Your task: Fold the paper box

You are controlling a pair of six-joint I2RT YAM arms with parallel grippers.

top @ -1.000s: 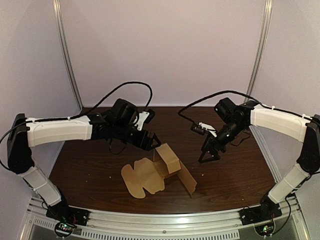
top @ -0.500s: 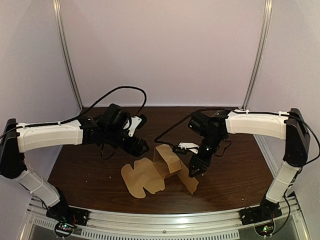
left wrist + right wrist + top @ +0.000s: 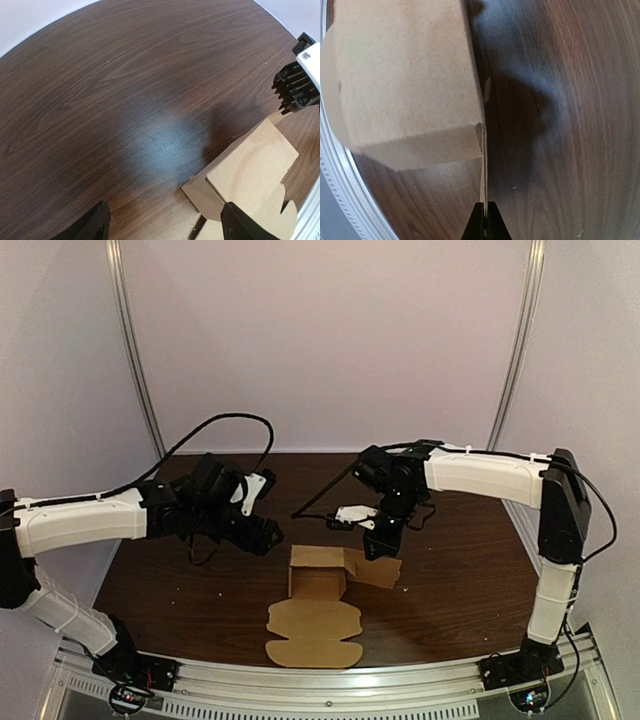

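Top external view: found the paper box (image 3: 318, 575) partly raised on the dark table (image 3: 180, 580), standing as a squat tan block. Noted a flat scalloped panel (image 3: 312, 632) spread on the near side of the box and a side flap (image 3: 378, 568) lying out to the right of it. Saw the right gripper (image 3: 383, 546) down at the far edge of that flap, touching it.

From the right wrist view, made out the box (image 3: 405, 75) just left of the flap (image 3: 483, 150). Saw the flap edge-on there, a thin strip running straight into the right gripper (image 3: 484, 220). Found the fingertips pressed together on the cardboard with no gap showing.

Placed the left gripper (image 3: 266, 536) to the left of the box and slightly beyond it, apart from the cardboard and touching nothing. From the left wrist view, noted its fingers (image 3: 92, 227) spread wide over bare table. Spotted the box (image 3: 250, 165) just beyond the right-hand finger. Caught the right arm (image 3: 296, 92), black and ribbed there, past the far corner of the box.
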